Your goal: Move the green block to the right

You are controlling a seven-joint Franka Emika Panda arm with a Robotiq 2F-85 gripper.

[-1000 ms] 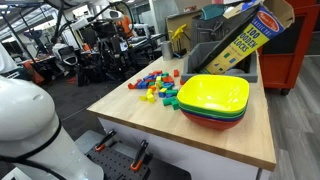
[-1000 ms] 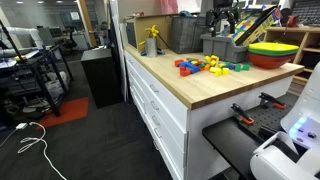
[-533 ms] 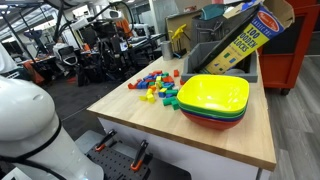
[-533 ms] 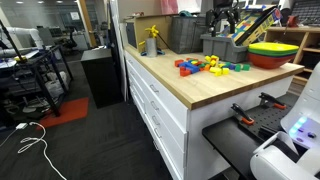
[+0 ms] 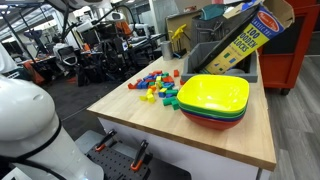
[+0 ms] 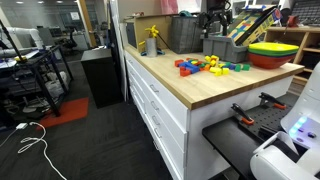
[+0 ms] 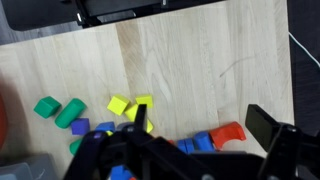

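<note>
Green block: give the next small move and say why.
Probably slide the gripper over the green block before descending: in the wrist view it lies near the picture's left edge, away from the jaws, which look open and empty.

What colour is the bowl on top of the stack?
Bright yellow; the top bowl shows best in an exterior view.

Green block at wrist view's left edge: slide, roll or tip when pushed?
The green block looks squat and flat-sided, so it probably slides rather than rolls. The rounded green piece beside it may roll or get shoved along.
</note>
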